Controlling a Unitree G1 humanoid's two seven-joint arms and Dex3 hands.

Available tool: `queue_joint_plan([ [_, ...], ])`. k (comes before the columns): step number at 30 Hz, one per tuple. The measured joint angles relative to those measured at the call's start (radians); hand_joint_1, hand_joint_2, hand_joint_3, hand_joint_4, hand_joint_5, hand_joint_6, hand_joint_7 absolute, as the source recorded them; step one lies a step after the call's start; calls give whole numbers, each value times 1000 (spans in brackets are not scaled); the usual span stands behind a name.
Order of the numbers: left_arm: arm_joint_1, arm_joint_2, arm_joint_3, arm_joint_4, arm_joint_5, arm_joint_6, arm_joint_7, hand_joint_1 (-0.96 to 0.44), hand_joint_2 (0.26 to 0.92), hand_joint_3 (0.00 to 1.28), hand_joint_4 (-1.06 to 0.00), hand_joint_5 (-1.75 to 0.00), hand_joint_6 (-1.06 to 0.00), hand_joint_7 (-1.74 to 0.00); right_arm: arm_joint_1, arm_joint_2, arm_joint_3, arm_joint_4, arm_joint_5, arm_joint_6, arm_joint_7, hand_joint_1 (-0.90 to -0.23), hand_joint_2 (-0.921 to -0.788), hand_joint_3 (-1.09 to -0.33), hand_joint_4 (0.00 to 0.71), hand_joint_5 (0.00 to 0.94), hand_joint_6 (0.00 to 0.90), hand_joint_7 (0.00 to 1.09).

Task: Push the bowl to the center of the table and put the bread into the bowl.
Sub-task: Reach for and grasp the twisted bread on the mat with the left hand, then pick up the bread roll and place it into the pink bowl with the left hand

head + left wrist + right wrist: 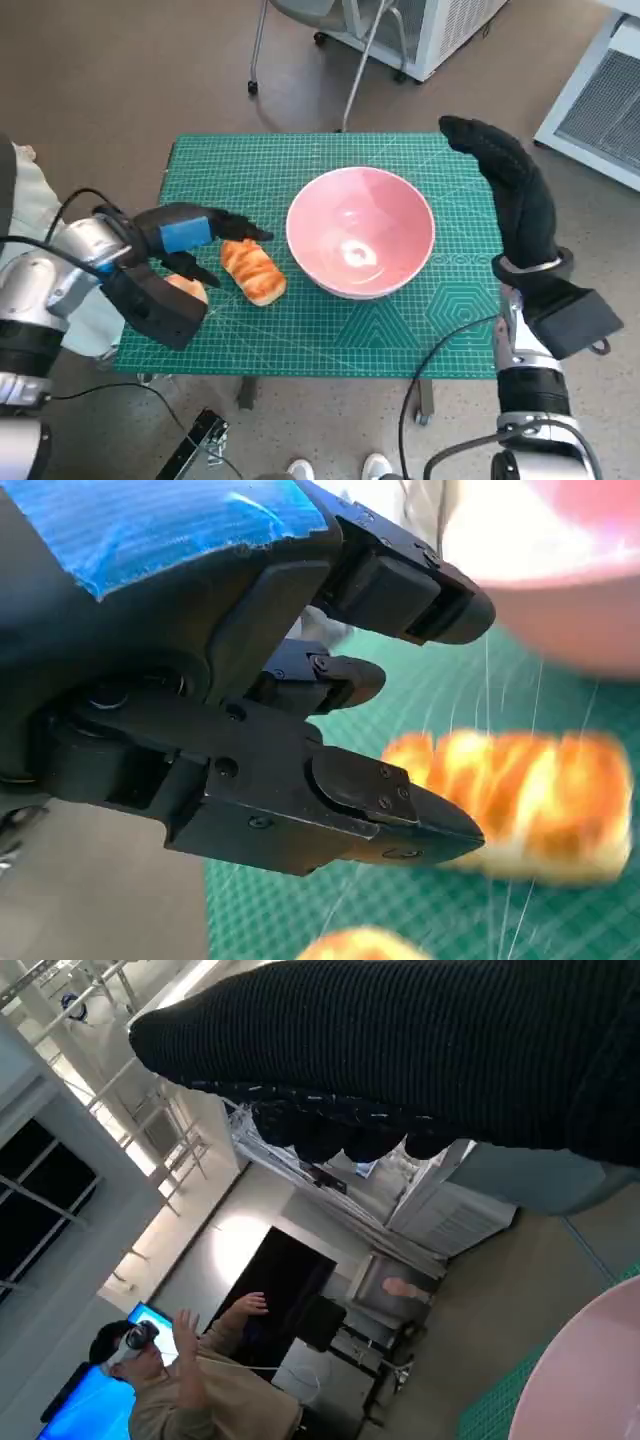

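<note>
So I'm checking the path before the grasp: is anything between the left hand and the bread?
Nothing visible. The left hand hovers open just beside the bread, and only bare mat lies between the bread and the bowl.

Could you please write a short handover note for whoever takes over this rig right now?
Left hand: open, holding nothing, fingers apart just beside the bread.
Right hand: open, raised by the bowl's far side, holding nothing.
Bowl: pink, upright, roughly mid-table on the green mat, so the push looks done.
A second bread piece lies under the left hand.
Left: grasp the bread and place it in the bowl.
</note>
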Motion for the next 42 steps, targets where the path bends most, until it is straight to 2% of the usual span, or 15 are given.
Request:
queue_joint_plan([
  [11,-65,-68,-104,134,94,25,71,-80,818,5,-553,-26,-686,-62,9,3,0,-11,2,3,-1,-696,-921,-703,360,20,4,911],
  [17,-100,-102,-158,195,133,44,133,-25,892,28,-664,-46,-796,-98,12,5,0,-15,2,4,-4,-681,-921,-703,363,22,7,911],
  [18,-104,-110,-169,206,139,47,148,-143,902,85,-704,-49,-708,-549,13,5,0,-17,2,5,-4,-680,-921,-703,364,22,7,911],
  [19,-107,-116,-176,215,142,48,163,-217,909,131,-737,-55,-641,-850,14,5,0,-18,2,5,-4,-678,-921,-703,364,22,8,910],
  [22,-113,-130,-199,242,153,48,219,-305,917,190,-802,-72,-558,-1213,18,7,0,-21,2,7,-6,-673,-921,-701,364,22,11,908],
  [23,-116,-133,-206,255,155,44,244,-314,918,196,-811,-75,-549,-1249,20,7,0,-22,2,7,-6,-672,-921,-701,365,22,11,907],
  [24,-118,-135,-211,264,156,40,264,-251,918,194,-740,-308,-561,-1265,22,7,0,-22,2,6,-7,-670,-921,-701,365,22,12,907],
  [25,-120,-136,-216,274,157,34,283,-161,919,202,-627,-656,-566,-1301,24,7,0,-23,2,6,-7,-668,-921,-701,365,22,12,905],
  [26,-122,-137,-220,282,158,28,303,-103,920,202,-559,-876,-572,-1319,26,7,0,-23,2,7,-7,-666,-921,-700,365,22,13,904],
  [29,-133,-137,-232,311,161,3,367,-34,921,190,-492,-1126,-594,-1325,31,7,-2,-23,4,9,-8,-658,-921,-701,364,22,14,900],
  [36,-153,-138,-259,378,168,-51,510,-3,921,138,-495,-1233,-674,-1230,31,14,-2,-28,7,21,-13,-632,-921,-701,363,22,18,888],
  [42,-172,-137,-269,421,170,-71,567,-1,921,113,-515,-1236,-707,-1179,33,23,-1,-38,7,25,-17,-618,-921,-701,363,21,21,879],
])
